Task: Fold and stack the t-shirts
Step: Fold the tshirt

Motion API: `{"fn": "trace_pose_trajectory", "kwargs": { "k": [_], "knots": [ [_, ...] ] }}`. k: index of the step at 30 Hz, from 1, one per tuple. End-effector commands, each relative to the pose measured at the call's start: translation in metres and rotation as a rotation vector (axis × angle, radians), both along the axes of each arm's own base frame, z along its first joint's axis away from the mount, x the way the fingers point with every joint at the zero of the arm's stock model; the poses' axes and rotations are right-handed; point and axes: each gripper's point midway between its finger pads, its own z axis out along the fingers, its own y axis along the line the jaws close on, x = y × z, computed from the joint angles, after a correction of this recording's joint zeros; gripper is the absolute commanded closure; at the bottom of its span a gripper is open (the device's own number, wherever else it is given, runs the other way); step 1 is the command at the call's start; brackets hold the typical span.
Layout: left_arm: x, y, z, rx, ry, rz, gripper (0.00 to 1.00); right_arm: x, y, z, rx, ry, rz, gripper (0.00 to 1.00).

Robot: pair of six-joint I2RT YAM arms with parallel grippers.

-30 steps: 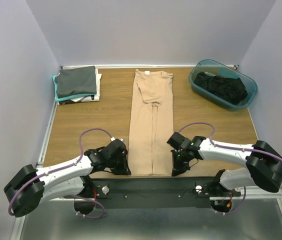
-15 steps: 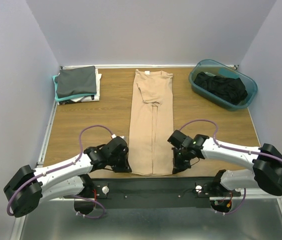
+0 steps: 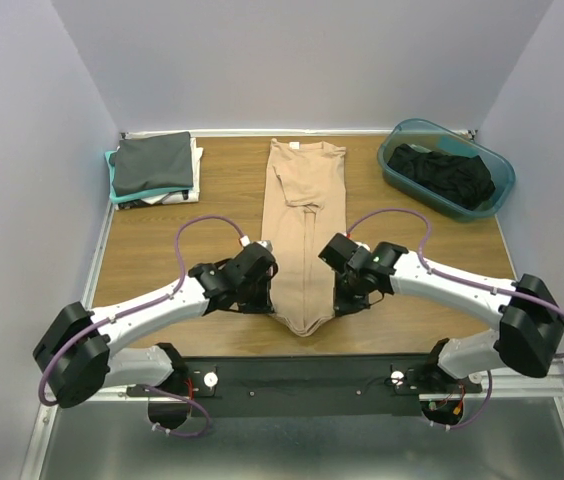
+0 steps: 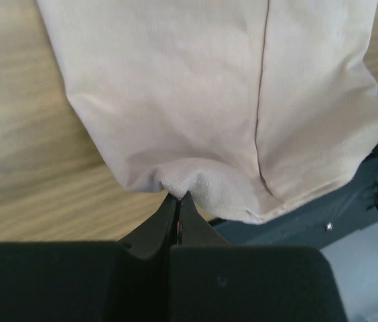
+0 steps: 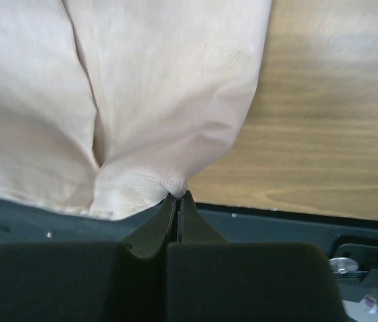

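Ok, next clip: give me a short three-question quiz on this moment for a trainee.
1. True or false: the left claw and right claw are each shut on the tan t-shirt's near edge.
2. Fill in: the folded stack sits at the table's far ___ corner.
3. The black t-shirt lies: A on the folded stack, B in the teal tub, C under the tan t-shirt.
Key: 1 true; 2 left; 3 B.

The tan t-shirt [image 3: 304, 225], folded into a long strip, runs from the table [image 3: 182, 240]'s far edge down the middle, its near hem lifted and sagging. A stack of folded t-shirts [image 3: 152, 165], dark grey on top, sits at the far left corner; black t-shirts [image 3: 442, 172] lie crumpled at the far right.
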Motion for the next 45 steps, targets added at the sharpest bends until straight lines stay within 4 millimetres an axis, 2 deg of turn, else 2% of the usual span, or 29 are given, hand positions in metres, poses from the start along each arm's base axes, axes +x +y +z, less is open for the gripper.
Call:
{"fn": "trace_pose_trajectory", "kwargs": {
  "k": [1,12,14,16,18,19,20,21,22,25,26,27,33,34,36,37,38,45],
  "knots": [
    [0.031,0.011,0.007,0.085,-0.095,0.010,1.00,0.028,-0.015,0.006,-0.119,-0.095,-0.022,1.00],
    [0.104,0.009,0.023,0.069,-0.197,0.016,1.00,0.104,-0.015,0.008,-0.228,-0.184,-0.056,1.00],
    [0.123,0.010,0.026,0.068,-0.220,0.034,1.00,0.124,-0.014,0.015,-0.222,-0.216,-0.064,1.00],
    [0.137,0.010,0.026,0.073,-0.230,0.044,1.00,0.137,-0.015,0.013,-0.236,-0.220,-0.070,1.00],
    [0.158,0.010,0.036,0.062,-0.267,0.064,1.00,0.155,-0.019,0.017,-0.238,-0.238,-0.084,1.00],
    [0.164,0.010,0.030,0.074,-0.257,0.066,1.00,0.160,-0.021,0.017,-0.241,-0.241,-0.087,1.00],
    [0.176,0.007,0.038,0.063,-0.281,0.073,1.00,0.167,-0.025,0.012,-0.254,-0.234,-0.083,1.00],
    [0.180,0.003,0.038,0.047,-0.276,0.062,1.00,0.176,-0.024,0.016,-0.249,-0.251,-0.087,1.00],
    [0.192,0.004,0.037,0.054,-0.275,0.071,1.00,0.181,-0.023,0.015,-0.251,-0.257,-0.084,0.99],
    [0.209,0.004,0.031,0.067,-0.274,0.069,1.00,0.202,-0.024,0.012,-0.265,-0.268,-0.079,1.00],
    [0.218,0.000,0.038,0.057,-0.295,0.069,1.00,0.206,-0.027,0.005,-0.280,-0.256,-0.075,1.00],
    [0.224,0.000,0.038,0.058,-0.297,0.070,1.00,0.214,-0.024,0.010,-0.273,-0.272,-0.078,0.99],
    [0.262,0.005,0.034,0.068,-0.317,0.078,1.00,0.239,-0.029,0.002,-0.295,-0.274,-0.075,1.00],
    [0.266,0.005,0.027,0.075,-0.308,0.074,1.00,0.242,-0.029,0.002,-0.297,-0.276,-0.072,1.00],
    [0.278,0.005,0.034,0.069,-0.323,0.073,1.00,0.253,-0.030,0.006,-0.295,-0.290,-0.074,1.00],
    [0.281,0.004,0.028,0.077,-0.312,0.068,1.00,0.256,-0.032,0.004,-0.299,-0.289,-0.077,1.00],
    [0.288,0.003,0.034,0.072,-0.327,0.071,1.00,0.260,-0.035,0.004,-0.302,-0.289,-0.084,1.00],
    [0.302,0.004,0.020,0.093,-0.307,0.057,1.00,0.278,-0.041,-0.001,-0.309,-0.289,-0.090,1.00]
  ]
}}
